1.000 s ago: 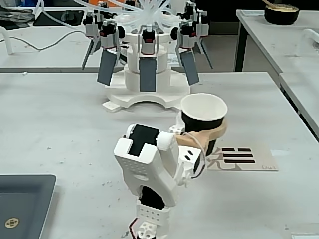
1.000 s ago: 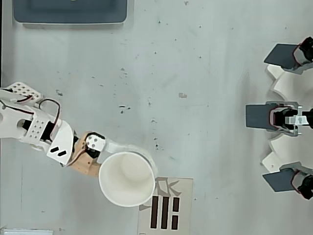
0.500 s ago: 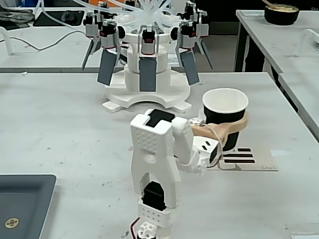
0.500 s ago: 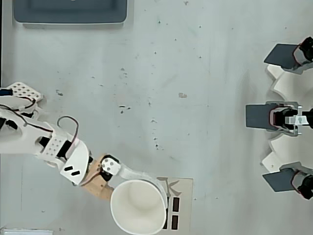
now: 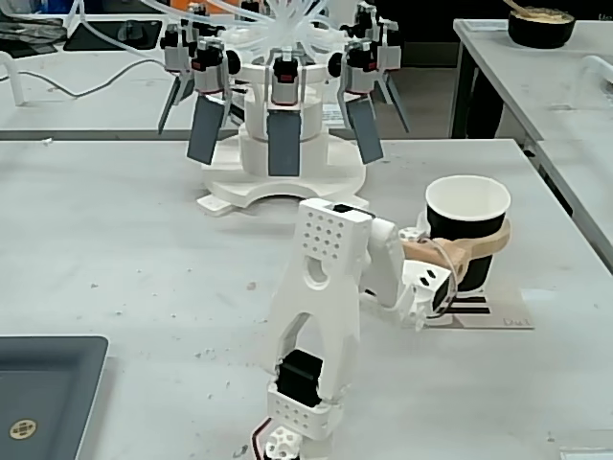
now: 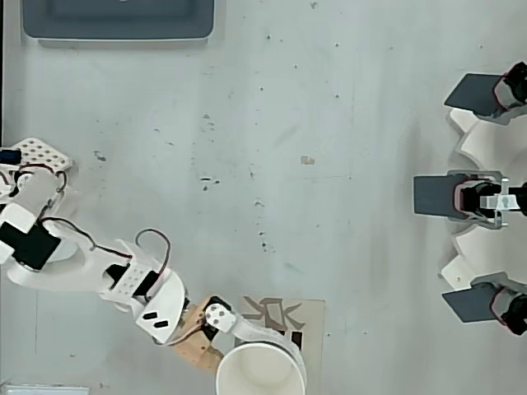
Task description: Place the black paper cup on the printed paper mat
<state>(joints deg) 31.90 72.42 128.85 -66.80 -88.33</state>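
Note:
The black paper cup [image 5: 467, 228] stands upright with its white inside showing, and my gripper [image 5: 466, 245] is shut on it, a tan finger [image 5: 479, 245] wrapped round its wall. Its base is low over the printed paper mat [image 5: 490, 310], a beige sheet with black bars; I cannot tell whether they touch. In the overhead view the cup [image 6: 259, 377] sits at the bottom edge, partly cut off and covering much of the mat [image 6: 284, 313], with the gripper [image 6: 262, 362] around it.
A white multi-arm device [image 5: 283, 125] with grey paddles stands at the table's back, at the right edge in the overhead view [image 6: 482, 197]. A dark grey tray [image 5: 43, 393] lies front left. A dark bowl [image 5: 541, 25] sits on another table. The table's right edge is near the mat.
The arm has swung the cup to the right in the fixed view, from beside the mat to over it. The grip on the cup has stayed shut.

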